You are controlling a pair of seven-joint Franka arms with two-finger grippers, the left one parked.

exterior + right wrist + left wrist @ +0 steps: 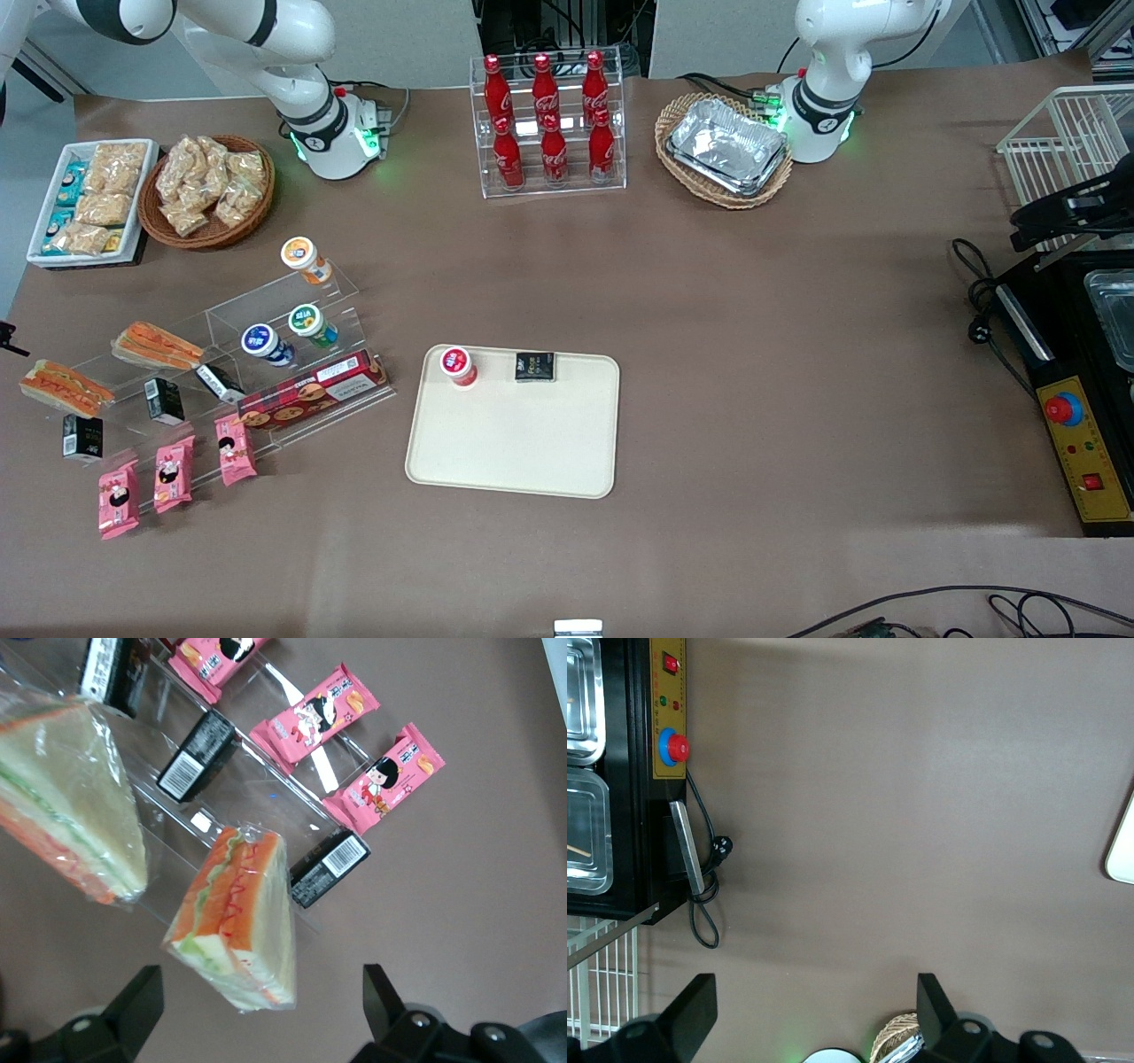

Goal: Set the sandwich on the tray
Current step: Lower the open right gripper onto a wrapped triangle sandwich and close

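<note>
We see the gripper (257,1010) above the sandwich (237,917), jaws wide and holding nothing, sandwich on the clear display stand (177,828), tray (514,447) well apart on the desk (753,354)

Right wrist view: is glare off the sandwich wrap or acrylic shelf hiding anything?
Right wrist view: the sandwich filling reads clearly through its wrap; the acrylic shelf shows only thin bright streaks; the gripper, jaws open, hovers over the sandwich. Front view: the tray is evenly lit.

Sandwich (237,917) in glossy clear film; tray (514,443) matt cream plastic — black hand (257,1014) matt too.
</note>
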